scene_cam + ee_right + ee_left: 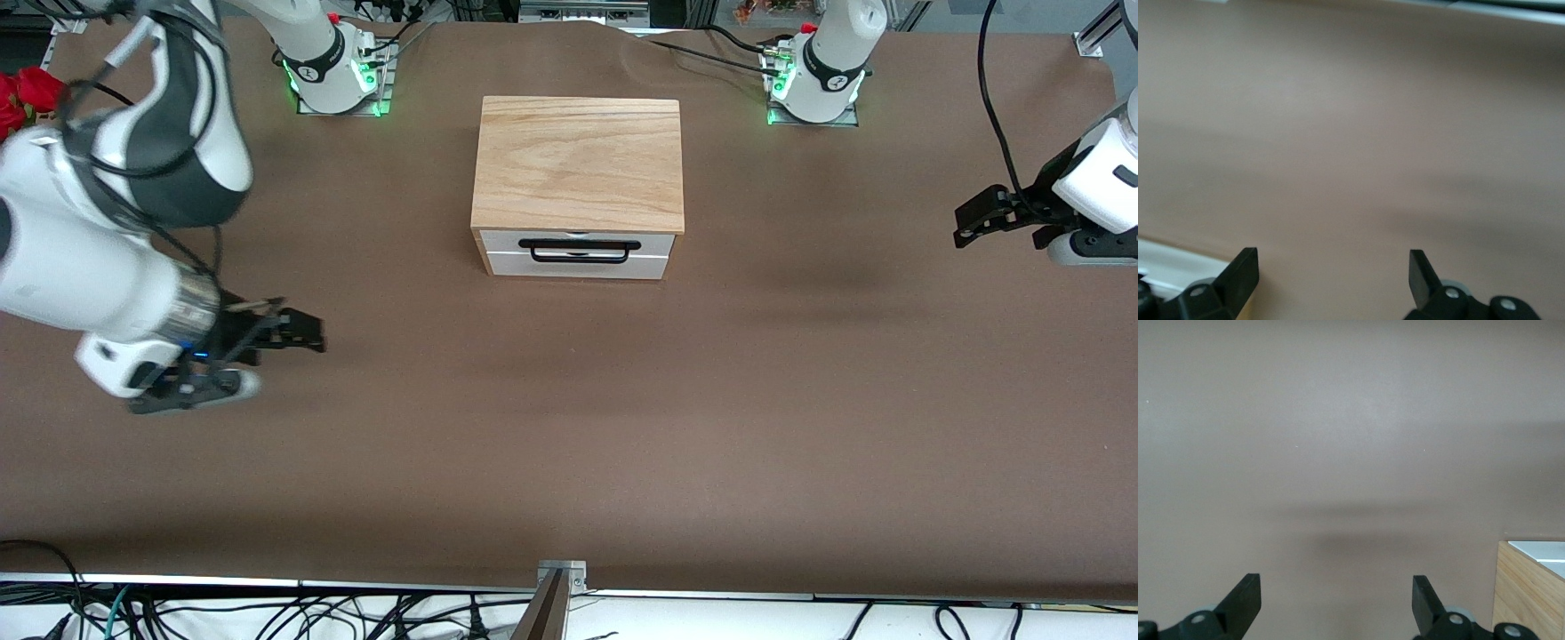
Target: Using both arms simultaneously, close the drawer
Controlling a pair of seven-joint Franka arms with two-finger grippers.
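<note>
Wrist views show left gripper [1337, 603] and right gripper [1333, 279] jaws wide apart (holding nothing).

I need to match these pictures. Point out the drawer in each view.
Front view: the drawer fills the front of the box, mid-table, pushed in.
Left wrist view: only a white corner shows at the edge, over the box's wood.
Right wrist view: not identifiable.
Shared landmark: the brown table.
</note>
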